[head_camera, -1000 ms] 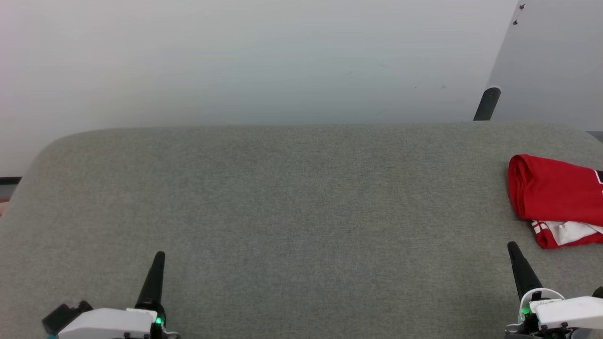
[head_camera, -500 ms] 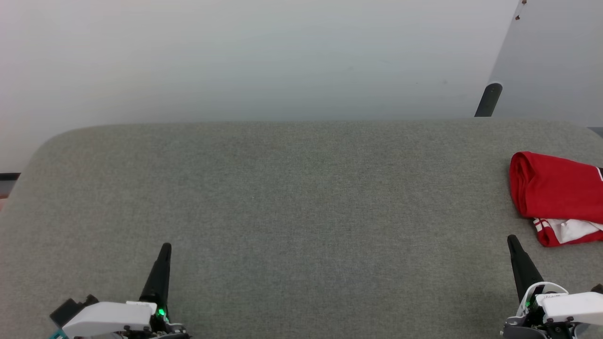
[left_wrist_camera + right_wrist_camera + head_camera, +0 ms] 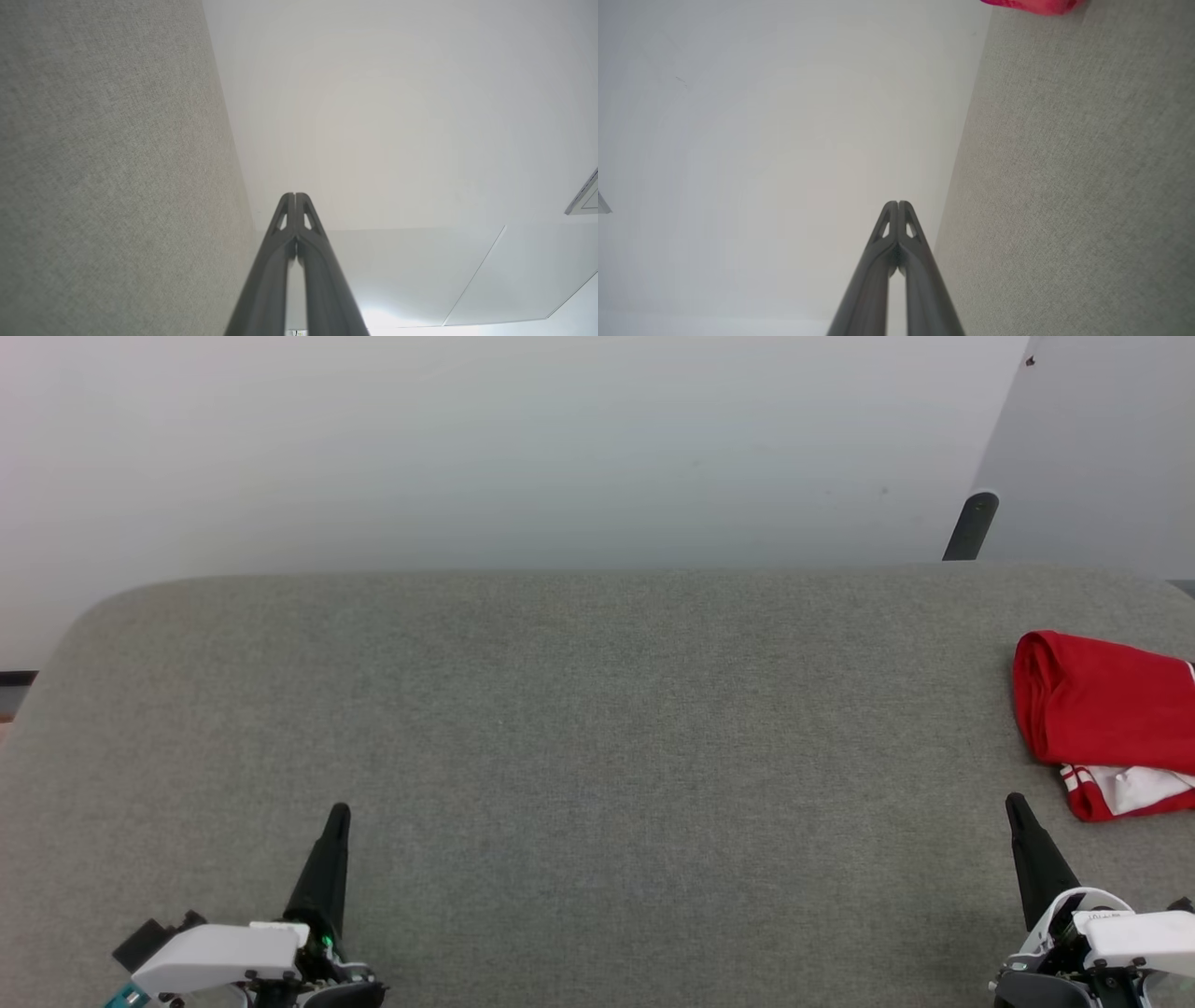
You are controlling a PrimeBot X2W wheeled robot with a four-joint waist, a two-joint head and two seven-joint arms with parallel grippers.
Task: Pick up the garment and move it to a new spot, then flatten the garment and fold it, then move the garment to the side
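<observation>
Seemingly past the last step, with the garment [image 3: 1102,709] folded at the far right edge of the grey tabletop [image 3: 597,709], untouched, left jaws and right jaws both pinched shut and empty; next, probably only keeping clear

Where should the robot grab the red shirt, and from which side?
Probably the thick rolled edge of the shirt, reached from the middle of the table with the right claw, which sits nearest. That edge bulges up and faces the claw, giving something to pinch. The claw is shut, so it must open first.
</observation>
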